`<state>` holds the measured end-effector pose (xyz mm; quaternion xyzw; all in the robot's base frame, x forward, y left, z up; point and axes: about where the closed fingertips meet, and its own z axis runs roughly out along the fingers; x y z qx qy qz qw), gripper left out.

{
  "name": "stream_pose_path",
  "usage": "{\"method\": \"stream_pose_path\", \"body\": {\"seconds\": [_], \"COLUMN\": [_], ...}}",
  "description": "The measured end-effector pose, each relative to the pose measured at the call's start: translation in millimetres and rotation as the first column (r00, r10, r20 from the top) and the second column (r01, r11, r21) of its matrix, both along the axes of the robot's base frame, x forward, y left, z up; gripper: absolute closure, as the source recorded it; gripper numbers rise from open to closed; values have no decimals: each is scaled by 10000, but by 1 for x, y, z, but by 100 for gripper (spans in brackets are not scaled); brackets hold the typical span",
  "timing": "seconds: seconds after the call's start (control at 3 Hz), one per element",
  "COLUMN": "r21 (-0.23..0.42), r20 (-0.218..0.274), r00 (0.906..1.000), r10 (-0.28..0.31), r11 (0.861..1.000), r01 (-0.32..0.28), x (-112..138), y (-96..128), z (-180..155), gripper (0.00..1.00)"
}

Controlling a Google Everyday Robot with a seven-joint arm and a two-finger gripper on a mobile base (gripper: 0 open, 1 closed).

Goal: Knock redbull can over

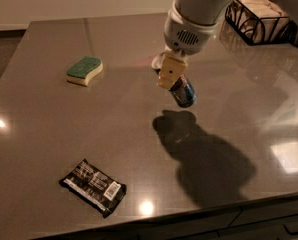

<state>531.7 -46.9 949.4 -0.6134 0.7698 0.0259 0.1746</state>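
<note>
The redbull can (pixel 183 92), blue and silver, is tilted with its lower end pointing right and down. It hangs above the dark table (pixel 49 134), and its shadow lies apart from it on the surface below. My gripper (pixel 170 80) comes down from the white arm at the top. Its tan fingers (pixel 169 70) are closed around the can's middle, and its top end shows at their left.
A green and yellow sponge (pixel 84 70) lies at the left rear. A black snack bar wrapper (pixel 93 186) lies near the front edge. A black wire basket (pixel 259 16) stands at the back right corner.
</note>
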Motion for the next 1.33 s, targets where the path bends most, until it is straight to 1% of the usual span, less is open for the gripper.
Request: {"method": "stream_pose_path", "body": {"seconds": [0.33,0.67,1.0,1.33], "r21": [-1940,-2941,-3474,-3914], "r20": [-709,-1092,-1475,-1706], "r00": [9951,9868,9758,9669], "r10": [690,1199,1614,1896], "r11": [9776,9444,9153,8875], "r01": [-817,-1473,-2039,-2431], "x": [-21,-32,-37,-36], "y": [-4,1,10,17], "z": [-16,-29,-46,-62], "gripper": [100,100,84,62]}}
